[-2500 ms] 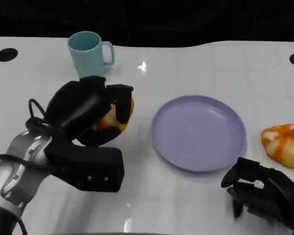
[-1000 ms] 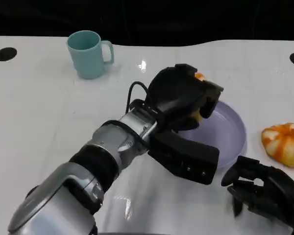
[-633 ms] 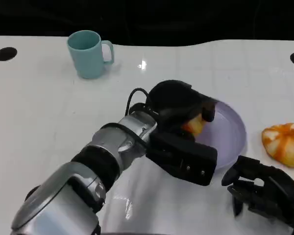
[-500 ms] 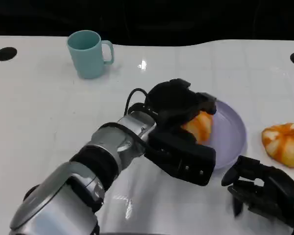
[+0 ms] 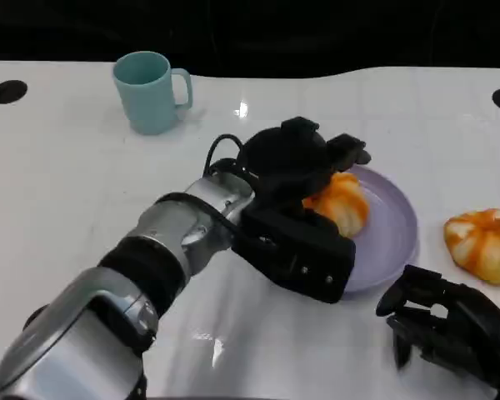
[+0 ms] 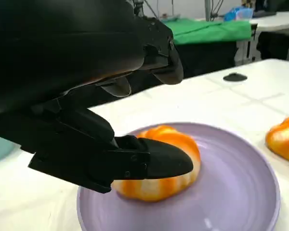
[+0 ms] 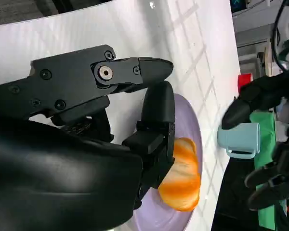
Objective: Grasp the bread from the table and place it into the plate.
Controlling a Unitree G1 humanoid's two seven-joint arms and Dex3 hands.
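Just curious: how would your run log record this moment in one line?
bread: on plate | left robot hand: open above bread | right robot hand: idle

bare table (image 5: pixel 58 192) left of plate (image 5: pixel 396 229), mug (image 5: pixel 150 92) far corner

The left hand (image 5: pixel 296 162) is a matte black unit with a rounded, domed shell and blocky fingers, and a thin black cable loops from its back toward the wrist. Behind it the forearm is brushed silver in rounded segments broken by a black ribbed band (a boxy black housing with small screw heads sits under the wrist). At five o'clock in the head view, the right hand (image 5: pixel 446 329) is the same black, its fingers (image 7: pixel 130 72) flat-sided with round silver screws.
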